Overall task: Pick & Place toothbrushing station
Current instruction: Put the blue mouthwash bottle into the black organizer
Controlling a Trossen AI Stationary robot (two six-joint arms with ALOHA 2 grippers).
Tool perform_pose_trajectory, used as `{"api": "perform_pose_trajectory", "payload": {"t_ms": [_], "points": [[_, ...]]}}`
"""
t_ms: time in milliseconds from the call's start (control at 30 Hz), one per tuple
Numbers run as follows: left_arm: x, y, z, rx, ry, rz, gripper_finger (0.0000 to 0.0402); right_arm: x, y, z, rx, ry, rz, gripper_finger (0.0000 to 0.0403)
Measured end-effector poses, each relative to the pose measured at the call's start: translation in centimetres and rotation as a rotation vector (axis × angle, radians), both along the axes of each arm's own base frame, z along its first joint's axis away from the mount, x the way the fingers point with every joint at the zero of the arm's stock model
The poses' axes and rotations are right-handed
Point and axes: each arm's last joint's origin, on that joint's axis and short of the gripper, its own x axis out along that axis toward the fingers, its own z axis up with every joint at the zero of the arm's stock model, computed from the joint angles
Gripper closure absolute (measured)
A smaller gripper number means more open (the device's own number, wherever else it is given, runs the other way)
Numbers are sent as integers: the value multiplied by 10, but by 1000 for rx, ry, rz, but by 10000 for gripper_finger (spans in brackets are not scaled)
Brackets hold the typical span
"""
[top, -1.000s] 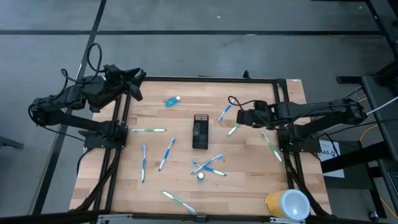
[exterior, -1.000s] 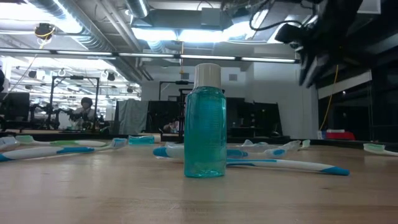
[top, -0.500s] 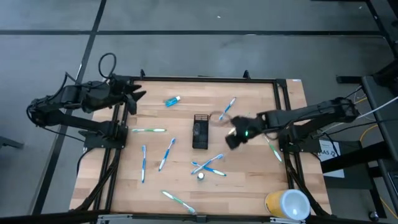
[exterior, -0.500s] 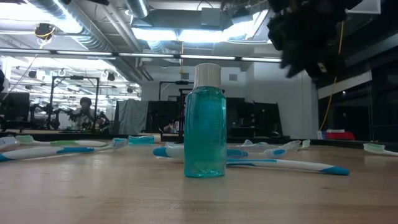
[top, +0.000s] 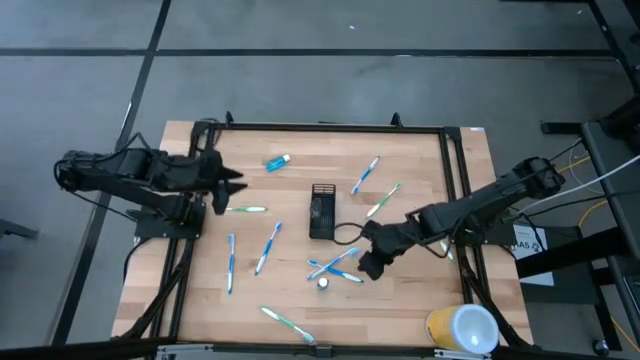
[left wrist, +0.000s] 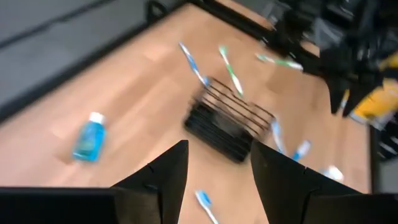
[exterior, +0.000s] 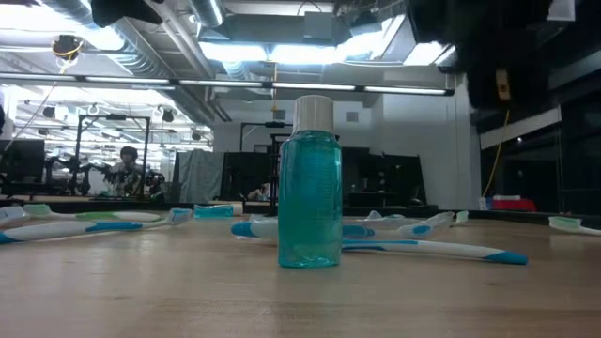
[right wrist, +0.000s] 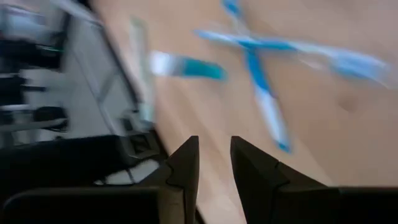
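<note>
Both sets of jaws stand parted with nothing between them: the right gripper [top: 368, 262] shows a narrow gap in its own wrist view, with only bare wood and blurred toothbrushes beyond, and the left gripper [top: 228, 186] shows a wider gap framing the holder from afar. The bench [top: 420, 300] carries everything loose, which suggests a scatter laid out on purpose so each piece must be gathered to the holder. The yellow-and-white cup [top: 462, 329] lies at the near right corner, apart from the rest and seemingly no part of the job. The black mesh holder [top: 322, 211] stands at the bench's middle, empty as far as can be seen, and central so that either arm can reach it. The crossed pair of blue-white toothbrushes [top: 336, 267] lies between the holder and the near edge, just beside the right gripper, so this looks like the next pick. A green-white toothbrush [top: 240, 209] lies near the left edge, just beyond the left gripper. The small teal bottle [top: 323, 283] stands upright by the crossed pair, and the blue tube [top: 278, 161] lies toward the far edge. The right arm reaches in from the right edge, stretched long and low with its wrist pitched down; the left arm extends level across the left edge, pointing inward, moving down and inward.
</note>
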Motion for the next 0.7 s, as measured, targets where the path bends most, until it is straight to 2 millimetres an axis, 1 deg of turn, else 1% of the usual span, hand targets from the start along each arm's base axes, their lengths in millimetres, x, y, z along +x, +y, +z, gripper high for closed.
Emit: {"api": "perform_pose_trajectory", "payload": {"t_ms": [133,267,367,500,633,700], "points": [[13,-16,-10,-55,-28,-126,231,2,17,11,26,-157,63,307],[34,-41,-17,-59,-86,-270,228,3,29,22,59,-293,115,307],[50,-61,-23,5,-96,-375,218,2,37,30,77,-324,140,307],[71,-85,-42,131,-17,-460,199,2,46,45,82,-374,174,307],[90,-105,-60,279,69,-487,184,4,56,73,18,-504,212,307],[99,-112,-64,375,96,-491,179,4,59,86,-53,-550,225,307]]}}
